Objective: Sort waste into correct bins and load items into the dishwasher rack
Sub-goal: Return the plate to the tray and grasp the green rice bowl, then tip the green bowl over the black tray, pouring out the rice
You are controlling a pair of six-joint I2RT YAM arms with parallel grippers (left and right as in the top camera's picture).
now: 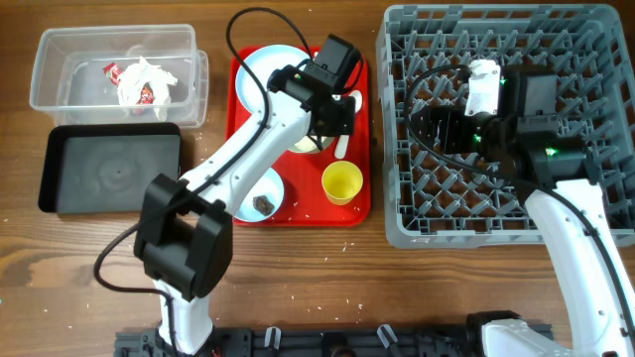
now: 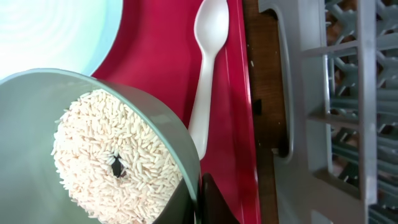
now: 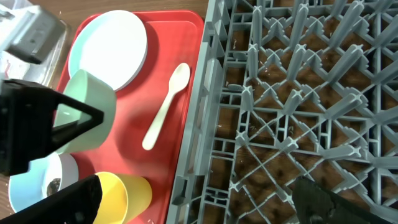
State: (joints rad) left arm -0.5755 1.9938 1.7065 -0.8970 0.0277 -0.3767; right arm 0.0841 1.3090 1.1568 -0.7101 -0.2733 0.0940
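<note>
My left gripper (image 1: 319,121) is shut on the rim of a pale bowl (image 2: 37,124) full of white rice grains (image 2: 118,162), over the red tray (image 1: 298,213); the jaws pinch the rim in the left wrist view (image 2: 202,199). A white spoon (image 2: 208,74), a pale blue plate (image 1: 266,64), a yellow cup (image 1: 341,182) and a second bowl (image 1: 260,196) holding a dark brown lump (image 1: 264,203) are on the tray. My right gripper (image 1: 437,129) is open and empty above the grey dishwasher rack (image 1: 595,59). The cone-shaped piece is not visible.
A clear tub (image 1: 60,89) at the far left holds crumpled white wrappers with red print (image 1: 144,81). A black tray (image 1: 109,169) lies in front of it.
</note>
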